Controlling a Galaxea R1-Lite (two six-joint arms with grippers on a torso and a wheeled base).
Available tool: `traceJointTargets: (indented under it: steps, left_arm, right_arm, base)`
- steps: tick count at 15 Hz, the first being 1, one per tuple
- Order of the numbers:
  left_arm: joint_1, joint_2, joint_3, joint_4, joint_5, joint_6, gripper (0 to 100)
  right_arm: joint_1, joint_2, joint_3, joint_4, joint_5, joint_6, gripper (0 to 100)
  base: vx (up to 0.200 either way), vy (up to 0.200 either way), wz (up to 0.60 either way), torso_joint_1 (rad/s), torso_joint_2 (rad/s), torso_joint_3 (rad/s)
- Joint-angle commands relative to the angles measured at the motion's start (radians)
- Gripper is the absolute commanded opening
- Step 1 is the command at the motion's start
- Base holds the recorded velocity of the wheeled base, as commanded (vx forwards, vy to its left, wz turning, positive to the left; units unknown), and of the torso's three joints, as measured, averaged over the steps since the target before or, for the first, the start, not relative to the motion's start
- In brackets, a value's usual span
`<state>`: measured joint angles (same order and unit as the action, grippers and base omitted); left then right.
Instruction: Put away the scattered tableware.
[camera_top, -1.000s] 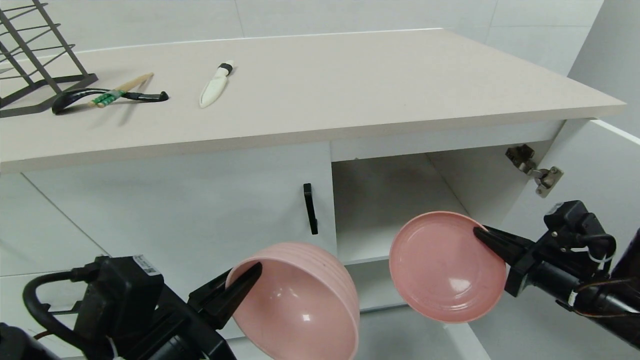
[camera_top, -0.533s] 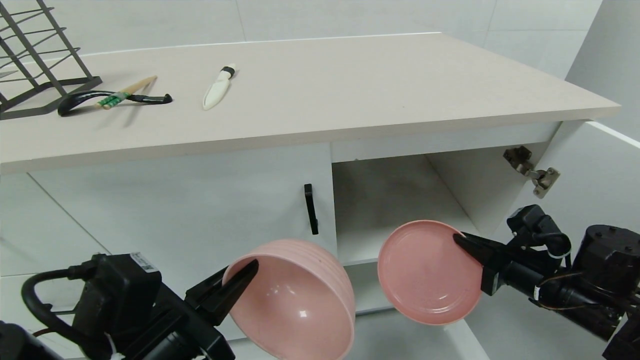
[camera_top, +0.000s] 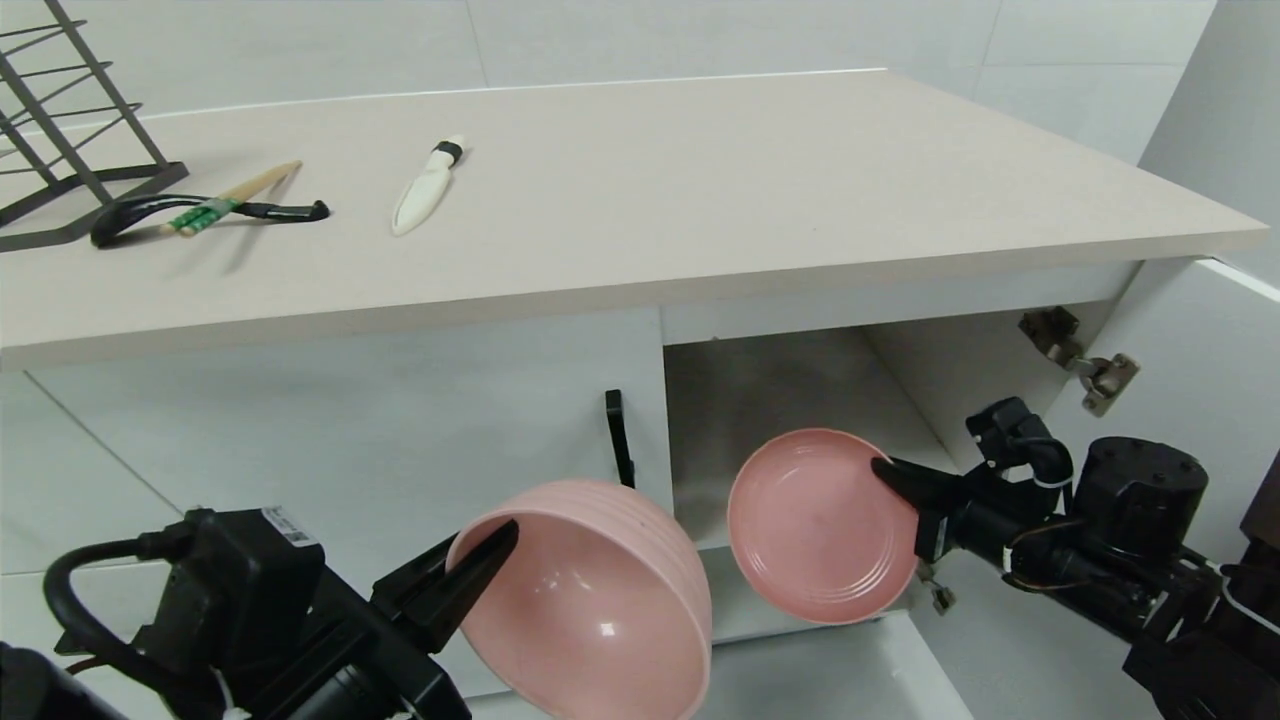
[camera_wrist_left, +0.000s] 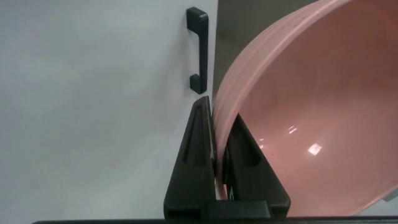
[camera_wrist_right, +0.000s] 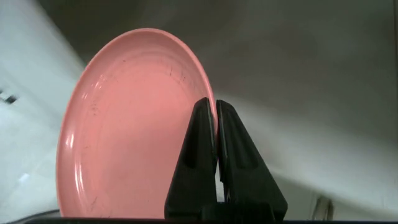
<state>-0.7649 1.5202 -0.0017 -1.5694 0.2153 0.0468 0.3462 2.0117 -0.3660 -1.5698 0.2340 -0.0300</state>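
I am gripping two pieces at once. My left gripper (camera_top: 497, 545) is closed on the rim of the pink bowl (camera_top: 600, 610), one finger inside the wall and one outside, pinching at about ten o'clock on the rim. The bowl is hanging at six o'clock in my head view, in front of the closed door and just below its black handle (camera_top: 620, 440). It is tipped on its side, with its mouth turned toward me and downward.

My right gripper (camera_top: 882, 468) is clamped thin on the edge of the pink plate (camera_top: 815, 530), at about two o'clock on its rim. The plate is standing nearly on edge at four o'clock, at the mouth of the open cupboard (camera_top: 780, 400), its face turned toward me and its flat plane close to upright. I judge I am carrying it edge-on so it slips through the opening.

On the countertop (camera_top: 700, 180), at ten to eleven o'clock, the chopsticks (camera_top: 235, 190), black spoon (camera_top: 200, 208) and white utensil (camera_top: 425, 185) are waiting, lying lengthwise toward two, three and one o'clock in turn.
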Motion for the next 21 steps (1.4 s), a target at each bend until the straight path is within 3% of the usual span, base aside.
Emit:
traceJointTargets:
  steps: [1, 5, 8, 11, 13, 21]
  left_arm:
    - [-0.001, 0.0, 0.002, -0.001, 0.007, 0.001, 0]
    - [-0.001, -0.018, 0.002, 0.009, 0.024, 0.001, 0]
    - [-0.001, -0.055, 0.0, 0.043, 0.024, 0.001, 0]
    - [-0.001, -0.14, 0.0, 0.2, 0.022, 0.004, 0]
    - [-0.001, -0.169, 0.0, 0.241, 0.019, 0.03, 0]
    - [-0.001, -0.16, 0.0, 0.241, 0.019, 0.036, 0]
  right_arm:
    - [0.001, 0.025, -0.019, -0.001, 0.001, 0.01, 0]
    - [0.001, 0.062, -0.099, -0.001, -0.005, 0.121, 0]
    - [-0.001, 0.142, -0.143, -0.001, -0.045, 0.13, 0]
    - [-0.007, 0.194, -0.177, -0.001, -0.05, 0.133, 0]
    - [-0.015, 0.231, -0.215, -0.001, -0.053, 0.147, 0]
    - [-0.029, 0.386, -0.432, -0.001, -0.156, 0.226, 0]
  base:
    - [0.0, 0.0, 0.0, 0.0, 0.0, 0.0]
    - [0.0, 0.0, 0.0, 0.0, 0.0, 0.0]
    - [0.0, 0.0, 0.0, 0.0, 0.0, 0.0]
    - [0.0, 0.0, 0.0, 0.0, 0.0, 0.0]
    - [0.0, 0.0, 0.0, 0.0, 0.0, 0.0]
    - [0.0, 0.0, 0.0, 0.0, 0.0, 0.0]
